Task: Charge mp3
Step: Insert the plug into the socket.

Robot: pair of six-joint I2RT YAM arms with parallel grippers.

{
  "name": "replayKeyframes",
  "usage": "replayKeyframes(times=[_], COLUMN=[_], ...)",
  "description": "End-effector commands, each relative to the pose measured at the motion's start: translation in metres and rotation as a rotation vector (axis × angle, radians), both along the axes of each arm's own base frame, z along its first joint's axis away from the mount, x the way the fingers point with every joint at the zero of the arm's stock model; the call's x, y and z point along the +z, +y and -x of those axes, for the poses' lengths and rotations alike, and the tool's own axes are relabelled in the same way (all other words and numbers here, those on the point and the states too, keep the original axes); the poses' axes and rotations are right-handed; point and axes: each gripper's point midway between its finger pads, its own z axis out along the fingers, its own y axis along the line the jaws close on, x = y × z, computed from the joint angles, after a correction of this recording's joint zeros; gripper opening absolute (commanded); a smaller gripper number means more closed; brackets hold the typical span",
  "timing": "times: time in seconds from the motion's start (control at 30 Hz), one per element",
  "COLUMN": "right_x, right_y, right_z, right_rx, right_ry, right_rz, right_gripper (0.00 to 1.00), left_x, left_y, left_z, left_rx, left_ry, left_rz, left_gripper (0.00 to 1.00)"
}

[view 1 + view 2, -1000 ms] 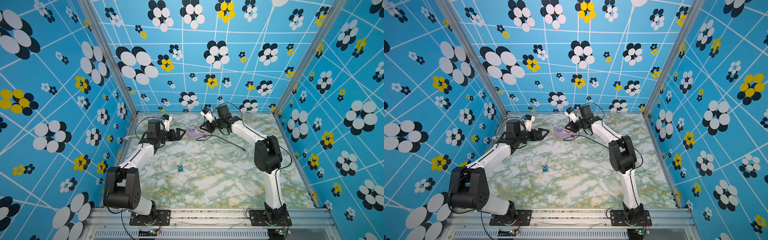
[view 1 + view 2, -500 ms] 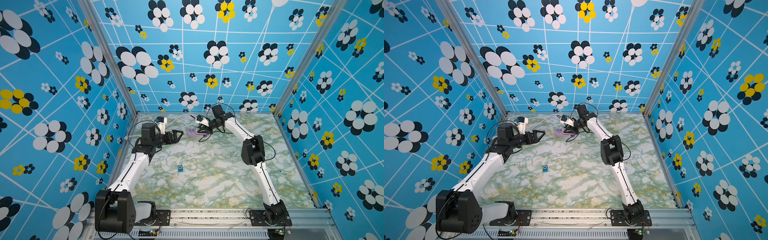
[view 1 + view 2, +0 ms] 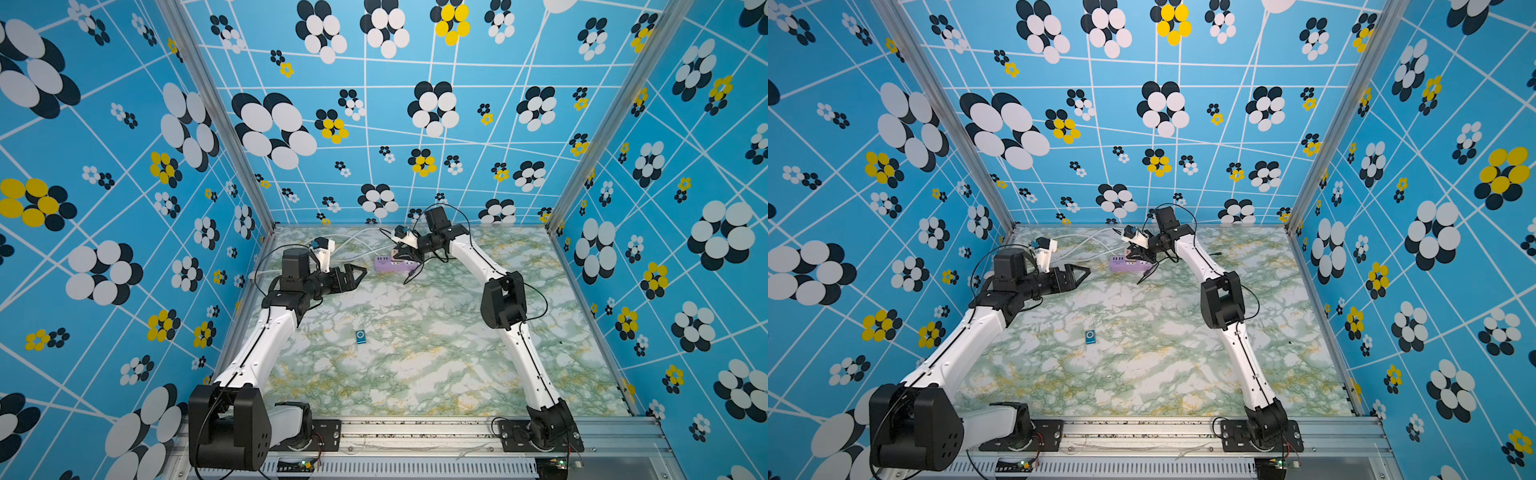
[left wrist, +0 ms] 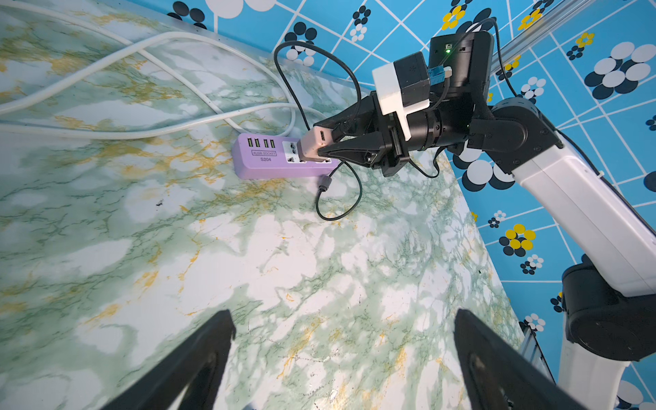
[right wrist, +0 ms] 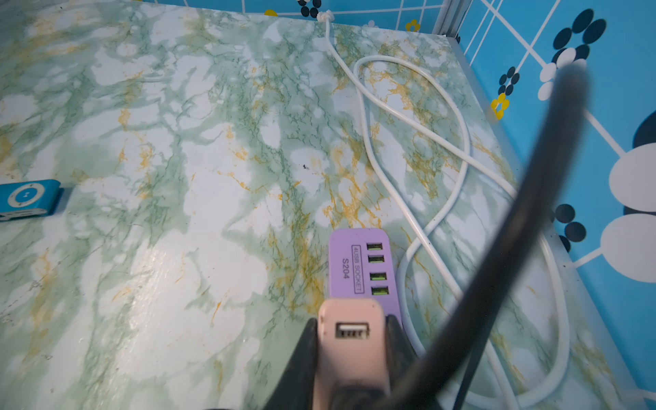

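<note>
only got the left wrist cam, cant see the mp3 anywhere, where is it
Observer: In both top views the mp3 lies on the table, nearer the arm bases than the open left gripper.
Operator: face up or down
Observer: Face up; the right wrist view shows its pale control ring.
Operator: anything plugged into it
Observer: No cable reaches it; it lies alone, well apart from the charger clamped in the right gripper.
</note>
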Motion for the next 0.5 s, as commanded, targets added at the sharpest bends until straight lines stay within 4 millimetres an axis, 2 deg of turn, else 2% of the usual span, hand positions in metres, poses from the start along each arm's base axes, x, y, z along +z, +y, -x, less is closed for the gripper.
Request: replayKeyframes(times=[0.0,0.2,0.47], right_x=[0.004,-0.022,-0.032], right_y=[0.0,0.006,0.005], right_z=[-0.006,-0.005,0.001], right_rx=[0.003,0.013,0.034], right_ry=[-0.01,0.011,0.01], right_rz=[-0.03,-0.017,0.018], right_gripper=[0.0,0.0,0.0], left_x=[0.005,0.004,0.007], left_y=[-0.001,-0.001,-0.003], left_z=[0.006,0.008,0.007], left_rx=[-0.01,-0.016,-0.026], left_ry=[-0.02,-0.011,-0.009], left_rz=[0.021,0.023,0.025], left_gripper=[0.99,1.0,1.0])
